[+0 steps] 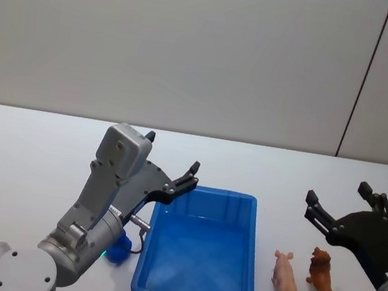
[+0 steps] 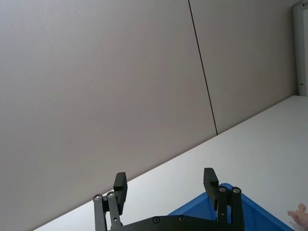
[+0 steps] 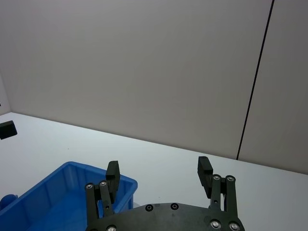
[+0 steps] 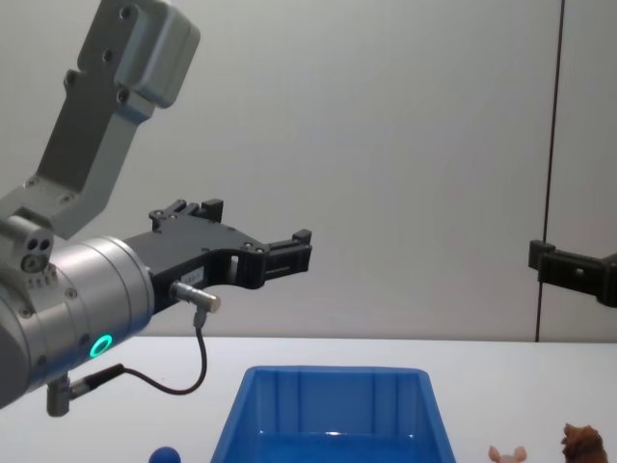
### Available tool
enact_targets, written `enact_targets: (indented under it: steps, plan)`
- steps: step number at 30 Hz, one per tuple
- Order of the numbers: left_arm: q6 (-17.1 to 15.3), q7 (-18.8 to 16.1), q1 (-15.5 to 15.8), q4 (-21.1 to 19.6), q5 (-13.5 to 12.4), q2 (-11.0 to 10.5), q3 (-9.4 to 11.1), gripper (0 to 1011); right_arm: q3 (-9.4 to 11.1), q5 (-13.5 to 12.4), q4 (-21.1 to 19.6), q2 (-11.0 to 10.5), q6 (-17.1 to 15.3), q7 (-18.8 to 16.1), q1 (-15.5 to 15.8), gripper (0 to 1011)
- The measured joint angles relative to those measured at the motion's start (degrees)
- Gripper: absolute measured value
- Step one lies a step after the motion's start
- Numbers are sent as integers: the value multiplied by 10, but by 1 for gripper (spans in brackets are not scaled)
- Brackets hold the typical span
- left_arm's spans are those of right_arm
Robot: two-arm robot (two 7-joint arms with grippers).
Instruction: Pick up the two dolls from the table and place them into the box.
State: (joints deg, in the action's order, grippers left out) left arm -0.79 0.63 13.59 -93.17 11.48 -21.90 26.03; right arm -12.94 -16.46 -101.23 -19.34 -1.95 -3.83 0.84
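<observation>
The blue box (image 1: 207,193) stands on the white table, and nothing shows inside it. Just right of it are two dolls: a pale pink eared one (image 1: 285,279) and a shaggy brown one (image 1: 321,282). A rounded blue doll (image 1: 118,251) sits by the box's left wall, partly hidden by my left arm. My left gripper (image 1: 172,153) hovers open and empty above the box's far left corner. The right gripper (image 1: 339,193) hangs open and empty above and beyond the pink and brown dolls. In the chest view the box (image 4: 333,410), pink doll (image 4: 506,453) and brown doll (image 4: 583,444) sit low.
A plain grey wall with a dark vertical seam (image 1: 362,82) rises behind the white table (image 1: 35,145). Open tabletop lies to the left, behind the box and between box and dolls.
</observation>
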Motion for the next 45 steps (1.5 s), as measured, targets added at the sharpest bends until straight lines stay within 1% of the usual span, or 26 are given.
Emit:
enact_targets:
  steps: [45]
  plan:
    - [0, 0, 0, 0, 0, 0, 0, 1001, 0, 0, 0, 0, 0, 0, 0, 1001]
